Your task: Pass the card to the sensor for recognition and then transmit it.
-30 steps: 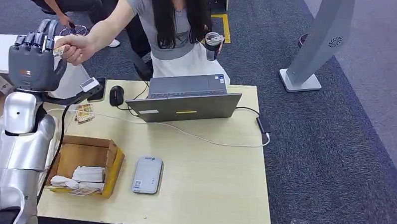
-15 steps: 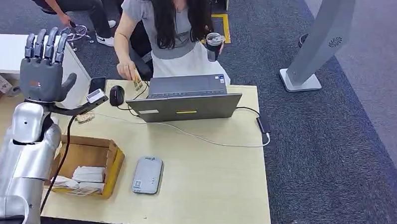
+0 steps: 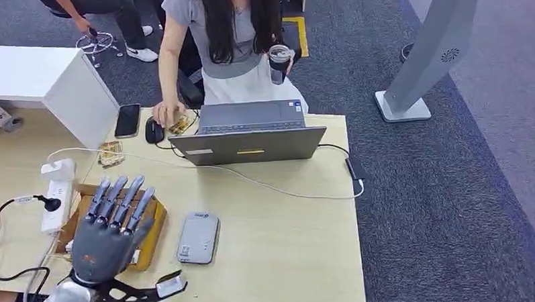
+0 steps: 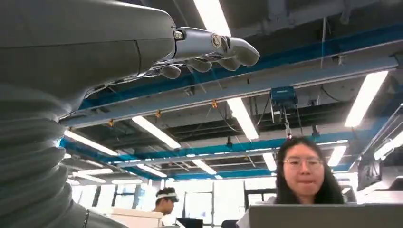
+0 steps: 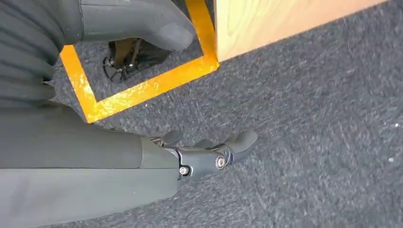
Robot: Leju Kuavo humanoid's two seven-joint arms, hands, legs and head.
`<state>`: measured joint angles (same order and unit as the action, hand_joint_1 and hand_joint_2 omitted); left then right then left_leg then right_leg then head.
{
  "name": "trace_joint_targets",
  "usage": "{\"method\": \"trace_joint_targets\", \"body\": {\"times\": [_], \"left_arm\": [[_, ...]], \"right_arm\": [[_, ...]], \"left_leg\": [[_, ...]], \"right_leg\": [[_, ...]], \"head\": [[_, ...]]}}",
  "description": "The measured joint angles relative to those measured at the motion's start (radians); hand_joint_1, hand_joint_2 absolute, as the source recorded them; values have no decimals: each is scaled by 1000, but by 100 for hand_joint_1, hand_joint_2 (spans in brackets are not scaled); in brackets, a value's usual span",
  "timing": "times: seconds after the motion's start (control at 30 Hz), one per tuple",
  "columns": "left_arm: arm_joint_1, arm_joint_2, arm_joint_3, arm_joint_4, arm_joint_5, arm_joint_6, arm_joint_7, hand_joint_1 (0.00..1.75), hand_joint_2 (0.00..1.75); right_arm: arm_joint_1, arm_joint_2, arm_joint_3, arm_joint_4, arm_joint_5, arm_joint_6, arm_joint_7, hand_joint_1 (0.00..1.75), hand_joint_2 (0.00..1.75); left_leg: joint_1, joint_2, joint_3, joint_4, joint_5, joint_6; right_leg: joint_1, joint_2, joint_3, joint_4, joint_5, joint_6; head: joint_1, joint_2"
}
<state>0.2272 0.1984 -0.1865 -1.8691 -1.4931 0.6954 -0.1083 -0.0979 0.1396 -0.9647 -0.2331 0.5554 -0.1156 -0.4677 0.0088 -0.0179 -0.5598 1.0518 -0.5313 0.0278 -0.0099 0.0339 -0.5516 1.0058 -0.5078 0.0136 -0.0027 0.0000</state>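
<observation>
Head view puts my left robot hand (image 3: 109,227) low at the near left of the bench (image 3: 281,244). Its fingers are spread and point away from me, it holds nothing, and it hovers over the open cardboard box (image 3: 157,220). From the left wrist view the same robot hand (image 4: 209,47) shows lightly bent fingers with nothing between them. The hand hides most of what is in the box, so I judge the next card sits right beneath it, though I cannot tell which way its long side runs. One card (image 3: 178,125) lies at the far edge of the bench beside a person's hand (image 3: 161,114), just left of the laptop (image 3: 251,135). A small stack of cards (image 3: 110,154) lies left of that, well apart from my hand. The grey card reader (image 3: 198,236) sits just right of the box with its long side running near to far, so once a card is pinched it only has to travel a short way right. My right robot hand (image 5: 209,152) hangs over the carpet below the bench edge, fingers loosely extended and empty, so the left is plainly the nearer one. My guess is a move back toward me, off the near side of the box, comes next.
</observation>
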Motion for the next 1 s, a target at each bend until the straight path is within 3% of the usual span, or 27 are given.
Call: {"method": "trace_joint_targets", "body": {"times": [0.27,0.67,0.83,1.0], "left_arm": [[186,-5,-29,-153,-10,0,21,0,175],[230,-5,-44,-197,-10,0,22,0,175],[272,13,-68,-197,-12,0,109,0,175],[313,37,-100,-197,-12,-2,136,0,175]], "right_arm": [[5,-1,-19,0,-8,0,-14,0,175],[5,-1,-26,0,-8,0,-18,0,175],[7,-1,-36,0,-17,0,-25,0,175],[13,-1,-42,0,-20,0,-29,0,175]], "left_leg": [[0,-1,1,0,0,0],[0,-2,2,0,0,0],[0,-2,2,0,0,0],[0,-3,1,0,0,0]], "right_leg": [[0,-1,1,0,0,0],[0,-2,2,0,0,0],[0,-2,2,0,0,0],[0,-3,2,0,0,1]], "head": [[0,0],[0,0],[0,0],[0,0]]}}
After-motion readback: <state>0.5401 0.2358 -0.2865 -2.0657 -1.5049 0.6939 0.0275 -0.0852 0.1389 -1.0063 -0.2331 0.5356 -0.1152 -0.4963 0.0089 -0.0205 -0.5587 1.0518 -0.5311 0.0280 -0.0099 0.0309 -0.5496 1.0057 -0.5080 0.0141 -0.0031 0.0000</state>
